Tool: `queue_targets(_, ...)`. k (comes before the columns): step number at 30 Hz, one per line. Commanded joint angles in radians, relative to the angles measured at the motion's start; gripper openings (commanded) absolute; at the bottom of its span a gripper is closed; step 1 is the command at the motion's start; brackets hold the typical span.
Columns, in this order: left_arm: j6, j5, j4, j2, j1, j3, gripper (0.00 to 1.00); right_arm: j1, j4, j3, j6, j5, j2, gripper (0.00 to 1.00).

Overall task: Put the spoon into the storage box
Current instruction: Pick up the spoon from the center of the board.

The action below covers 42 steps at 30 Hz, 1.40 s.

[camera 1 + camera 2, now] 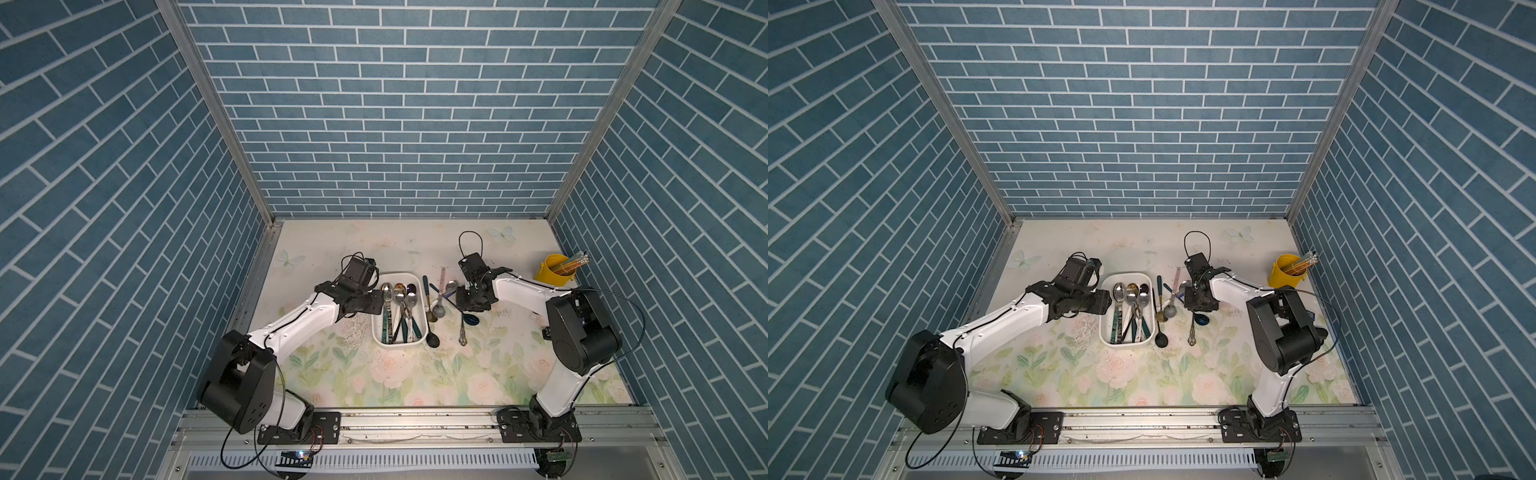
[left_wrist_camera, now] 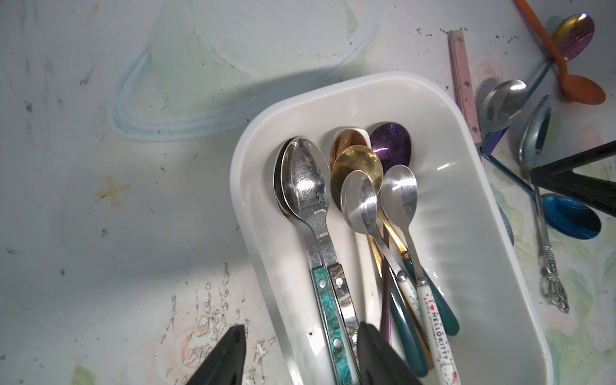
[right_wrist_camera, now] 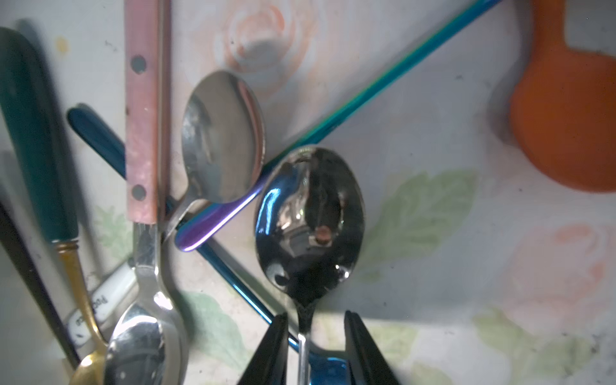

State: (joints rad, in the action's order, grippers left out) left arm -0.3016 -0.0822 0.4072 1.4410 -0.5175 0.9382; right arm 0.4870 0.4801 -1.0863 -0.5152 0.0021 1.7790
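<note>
The storage box [image 1: 399, 274] [image 1: 1125, 274] [image 2: 253, 213] is a white low-walled tray holding several spoons, bowls toward the back. To its right, among loose spoons, lies a silver spoon [image 3: 310, 220] [image 2: 550, 273] with an ornate handle [image 1: 462, 334] [image 1: 1191, 332]. My right gripper [image 1: 464, 309] [image 3: 315, 328] points down over it. Its fingers straddle the spoon's neck, with a gap showing on each side. My left gripper [image 1: 380, 301] [image 2: 301, 328] is open and empty at the box's left wall. One finger is outside over the table, the other over the handles inside.
A yellow cup of pencils [image 1: 555, 270] [image 1: 1287, 270] stands at the back right. Around the silver spoon lie a blue spoon [image 2: 570, 216], an orange spoon [image 3: 566, 133], a pink-handled one [image 3: 143, 116], a teal-handled one [image 1: 426, 286] and a black spoon [image 1: 432, 340].
</note>
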Motion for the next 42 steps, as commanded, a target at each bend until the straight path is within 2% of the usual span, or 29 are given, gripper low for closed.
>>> queue_targets(1, 0.007, 0.012, 0.025, 0.018, -0.006, 0.029, 0.59, -0.002, -0.008, -0.015, 0.024, -0.01, 0.033, 0.32)
queue_targets(11, 0.009, 0.009, 0.021, 0.034, -0.006, 0.03, 0.59, -0.002, 0.035, 0.025, 0.024, 0.017, 0.023, 0.28)
queue_targets(20, 0.004, 0.004, 0.009, 0.038, -0.006, 0.021, 0.59, 0.013, 0.058, 0.074, -0.006, -0.01, -0.01, 0.25)
queue_targets(31, 0.004, 0.006, 0.002, 0.023, -0.006, 0.005, 0.59, 0.02, 0.042, 0.073, 0.009, -0.028, 0.022, 0.19)
queue_targets(35, 0.005, 0.011, 0.007, 0.015, -0.006, 0.0, 0.59, 0.021, 0.066, 0.019, 0.034, -0.05, 0.061, 0.14)
queue_targets(42, -0.001, 0.015, -0.005, 0.005, -0.006, -0.013, 0.59, 0.022, 0.048, 0.037, 0.026, -0.071, 0.05, 0.07)
